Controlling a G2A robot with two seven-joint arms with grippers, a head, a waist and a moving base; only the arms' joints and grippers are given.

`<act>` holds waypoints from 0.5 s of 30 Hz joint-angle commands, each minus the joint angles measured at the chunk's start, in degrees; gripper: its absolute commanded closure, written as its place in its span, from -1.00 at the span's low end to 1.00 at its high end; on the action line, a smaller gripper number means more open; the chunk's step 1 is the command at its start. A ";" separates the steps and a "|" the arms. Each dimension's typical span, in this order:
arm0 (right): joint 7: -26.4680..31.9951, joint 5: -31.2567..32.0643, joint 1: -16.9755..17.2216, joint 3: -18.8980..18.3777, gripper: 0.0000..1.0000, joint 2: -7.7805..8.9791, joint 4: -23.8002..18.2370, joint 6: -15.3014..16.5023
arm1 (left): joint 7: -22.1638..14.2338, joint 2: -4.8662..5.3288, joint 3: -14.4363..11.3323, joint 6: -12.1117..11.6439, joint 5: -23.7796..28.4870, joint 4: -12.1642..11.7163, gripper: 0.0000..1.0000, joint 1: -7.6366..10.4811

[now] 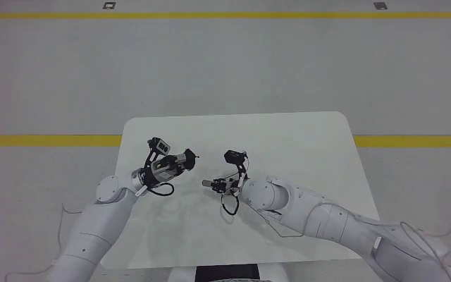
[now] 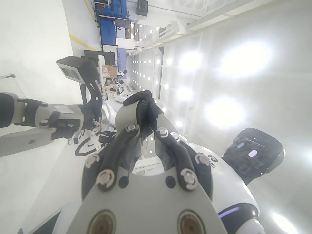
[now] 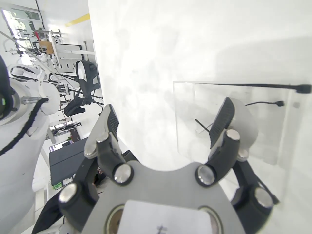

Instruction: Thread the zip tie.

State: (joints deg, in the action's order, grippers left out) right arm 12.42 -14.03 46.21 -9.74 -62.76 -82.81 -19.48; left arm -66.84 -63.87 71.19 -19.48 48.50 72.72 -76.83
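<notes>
Zip tie: black, stretched along the top edge of a clear stand on the bench, head at the right edge of the right wrist frame. Nearest in that frame, right end effector: released, fingers spread wide, empty, near the stand. Farther off, behind the clear wall, a shorter tie. In the left wrist view, left end effector: clenched at frame centre; anything pinched there too hidden to tell. Judged to be the pickup stage. For a clean grasp: square the pads across the strap, pinch near the head, avoid nudging the stand, leave the tail free for feeding.
</notes>
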 commanded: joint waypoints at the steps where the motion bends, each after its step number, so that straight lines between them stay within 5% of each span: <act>1: -0.13 0.09 -0.02 0.00 -1.00 0.41 -0.22 0.00 | 0.00 0.00 0.00 0.00 0.00 0.00 1.00 0.00; 15: -3.63 0.10 0.30 0.00 -1.00 3.45 -3.25 0.00 | 0.00 0.00 0.00 0.00 0.00 0.00 1.00 0.00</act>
State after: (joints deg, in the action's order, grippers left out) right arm 8.84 -13.90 46.49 -9.74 -59.53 -85.68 -19.48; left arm -66.84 -63.87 71.19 -19.48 48.50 72.72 -76.83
